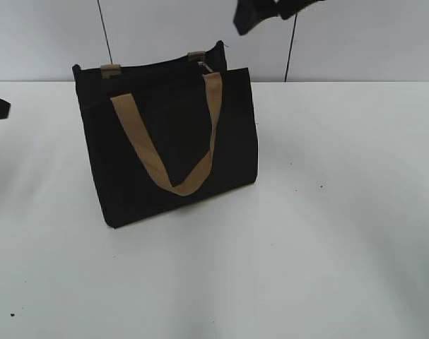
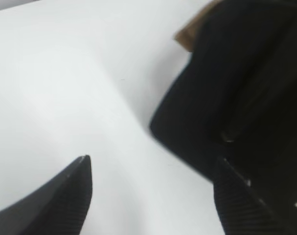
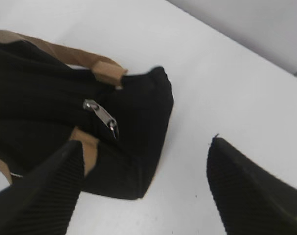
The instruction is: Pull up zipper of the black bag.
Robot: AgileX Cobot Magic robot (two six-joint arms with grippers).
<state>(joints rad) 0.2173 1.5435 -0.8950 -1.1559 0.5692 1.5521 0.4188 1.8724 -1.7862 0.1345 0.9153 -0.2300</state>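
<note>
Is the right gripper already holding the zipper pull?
No. The right gripper is open, and the zipper pull lies free on the bag.

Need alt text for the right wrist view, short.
A black bag with tan straps sits on a white table, its silver zipper pull lying near the end. The right tool hangs open above, fingers holding nothing.

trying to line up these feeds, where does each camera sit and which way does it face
Exterior view: in front of the white table, angled down at the boxy black fabric bag; right gripper top edge.
Left wrist view: on the left arm, low, facing the bag's side; open left gripper.
Right wrist view: above the bag's end, looking down at the small silver metal zipper pull; open right gripper.
All share the bag and its tan webbing handles.
</note>
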